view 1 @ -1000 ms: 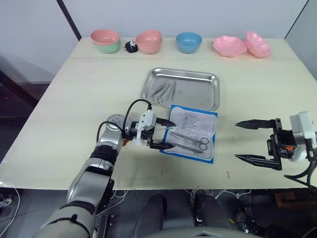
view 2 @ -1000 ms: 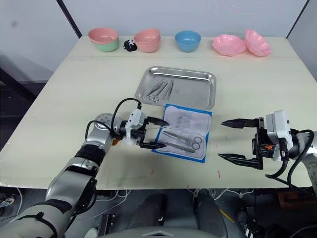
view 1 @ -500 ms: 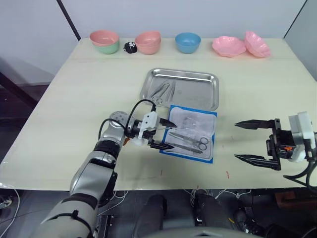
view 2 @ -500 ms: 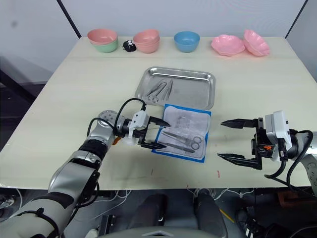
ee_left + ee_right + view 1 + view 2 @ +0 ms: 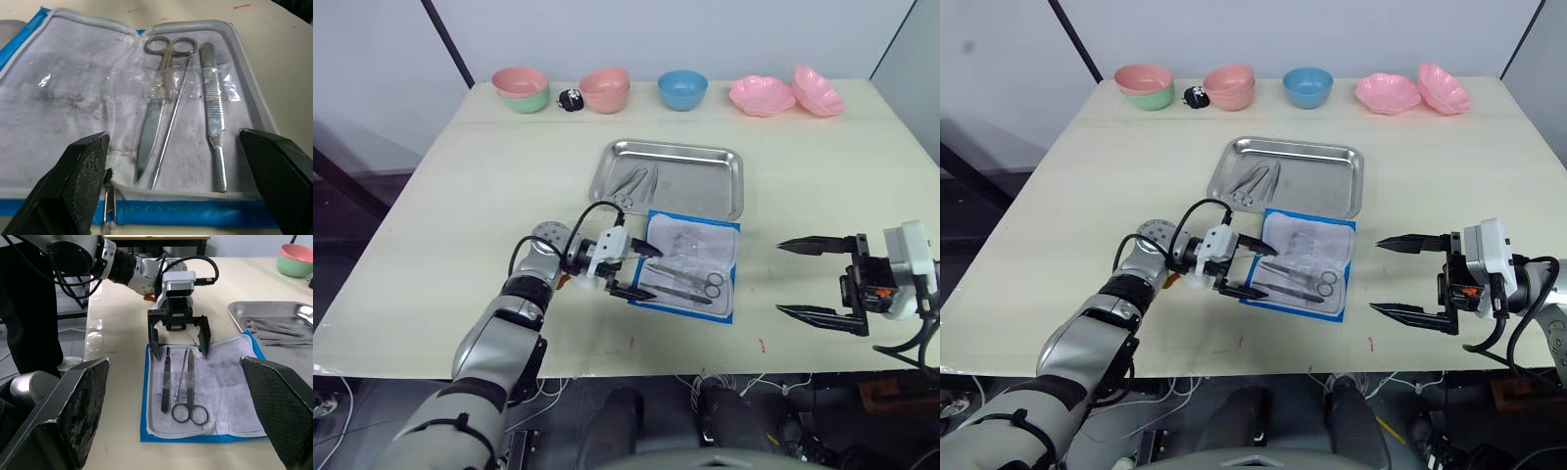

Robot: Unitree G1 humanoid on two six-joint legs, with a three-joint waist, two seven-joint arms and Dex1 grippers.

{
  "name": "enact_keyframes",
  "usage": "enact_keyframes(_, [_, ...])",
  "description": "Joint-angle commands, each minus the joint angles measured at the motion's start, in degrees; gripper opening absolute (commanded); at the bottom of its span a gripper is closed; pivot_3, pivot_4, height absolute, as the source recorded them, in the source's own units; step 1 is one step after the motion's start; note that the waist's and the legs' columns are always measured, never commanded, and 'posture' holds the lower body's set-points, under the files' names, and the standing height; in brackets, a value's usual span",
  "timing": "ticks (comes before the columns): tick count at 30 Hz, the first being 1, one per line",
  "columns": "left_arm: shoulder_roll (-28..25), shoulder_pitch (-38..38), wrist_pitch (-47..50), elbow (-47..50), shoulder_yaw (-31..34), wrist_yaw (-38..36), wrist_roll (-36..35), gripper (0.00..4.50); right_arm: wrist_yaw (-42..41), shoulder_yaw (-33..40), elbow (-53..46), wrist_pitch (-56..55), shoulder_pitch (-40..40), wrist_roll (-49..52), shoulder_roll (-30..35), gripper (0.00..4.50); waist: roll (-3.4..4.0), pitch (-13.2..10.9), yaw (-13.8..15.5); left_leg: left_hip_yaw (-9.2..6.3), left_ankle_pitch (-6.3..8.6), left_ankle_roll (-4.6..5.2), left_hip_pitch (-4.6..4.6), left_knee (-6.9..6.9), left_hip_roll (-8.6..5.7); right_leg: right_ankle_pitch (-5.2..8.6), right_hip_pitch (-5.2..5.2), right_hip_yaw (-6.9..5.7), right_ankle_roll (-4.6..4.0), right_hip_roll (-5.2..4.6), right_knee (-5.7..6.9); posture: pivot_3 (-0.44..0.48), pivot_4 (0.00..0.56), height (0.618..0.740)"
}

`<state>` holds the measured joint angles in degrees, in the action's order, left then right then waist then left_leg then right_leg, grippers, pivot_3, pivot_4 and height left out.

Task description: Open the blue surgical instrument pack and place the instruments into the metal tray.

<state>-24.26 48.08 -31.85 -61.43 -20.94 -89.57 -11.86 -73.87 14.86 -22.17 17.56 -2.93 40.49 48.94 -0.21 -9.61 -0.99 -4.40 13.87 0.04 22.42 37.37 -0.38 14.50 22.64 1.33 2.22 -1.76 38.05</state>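
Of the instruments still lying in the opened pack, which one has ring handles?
The scissors, lying between the pack's empty half and the thin probe and flat-handled scalpel handle; neither of those has rings.

Opened blue surgical instrument pack (image 5: pixel 1304 262) on table (image 5: pixel 1067 196), left gripper (image 5: pixel 1252 266) spread at its edge, metal tray (image 5: pixel 1317 186) behind, right gripper (image 5: pixel 1408 278) spread wide apart.

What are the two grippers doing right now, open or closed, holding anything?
Left gripper: open, holding nothing, fingers straddling the near edge of the blue surgical instrument pack.
Right gripper: open, holding nothing, off to the side of the pack.
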Motion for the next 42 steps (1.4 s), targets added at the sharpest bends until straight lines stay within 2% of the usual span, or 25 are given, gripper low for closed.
enact_keyframes(1, [-1.0,-3.6,0.5,-2.2,-6.7,-2.9,1.2,4.48,-0.4,0.1,-1.0,-0.6,-1.1,0.1,0.6,4.50,0.02,0.0,0.0,0.01,0.00,0.00,-0.01,0.00,0.00,0.00,0.00,0.02,0.00,0.00,0.00,0.000,0.150,0.740])
enact_keyframes(10, [-3.2,-6.5,4.2,4.2,-11.2,-2.9,-4.1,4.48,-1.2,-1.5,0.3,-1.2,-2.7,-0.4,0.1,4.50,0.05,0.1,-0.3,0.08,0.01,0.01,-0.04,-0.01,0.01,0.00,0.00,0.11,-0.01,0.01,-0.01,0.000,0.150,0.740])
enact_keyframes(19, [-4.6,-9.9,10.5,12.3,-9.3,-2.9,-5.7,4.48,-1.5,-2.3,1.1,-1.5,-3.7,-0.5,-0.2,4.50,0.12,0.1,-0.2,0.11,0.01,0.02,-0.06,-0.01,0.02,0.00,-0.01,0.15,0.00,0.01,0.00,0.000,0.150,0.740])
enact_keyframes(28, [-1.7,-7.9,10.3,7.5,-2.9,-2.9,-4.9,4.48,-1.6,-2.3,2.2,-2.1,-3.8,-1.3,-0.3,4.50,0.20,0.2,0.0,0.12,0.01,0.02,-0.07,-0.01,0.00,0.03,-0.01,0.14,0.04,0.01,0.00,0.000,0.150,0.740])
enact_keyframes(35, [-2.9,-6.2,11.8,8.2,-4.0,-2.9,-8.5,4.48,-1.9,-2.2,2.6,-2.7,-3.5,-1.8,-0.2,4.50,0.19,0.2,0.0,0.11,0.01,0.02,-0.06,0.00,0.00,0.01,-0.01,0.13,0.02,0.01,0.01,0.000,0.150,0.740])
enact_keyframes(42, [0.6,-4.0,8.9,1.8,1.3,-2.3,-4.0,4.48,-1.5,-1.5,2.7,-2.7,-3.3,-1.4,-0.5,4.50,0.19,0.2,0.1,0.09,0.01,0.02,-0.04,0.01,-0.01,0.03,-0.01,0.11,0.04,0.01,0.01,0.000,0.150,0.740])
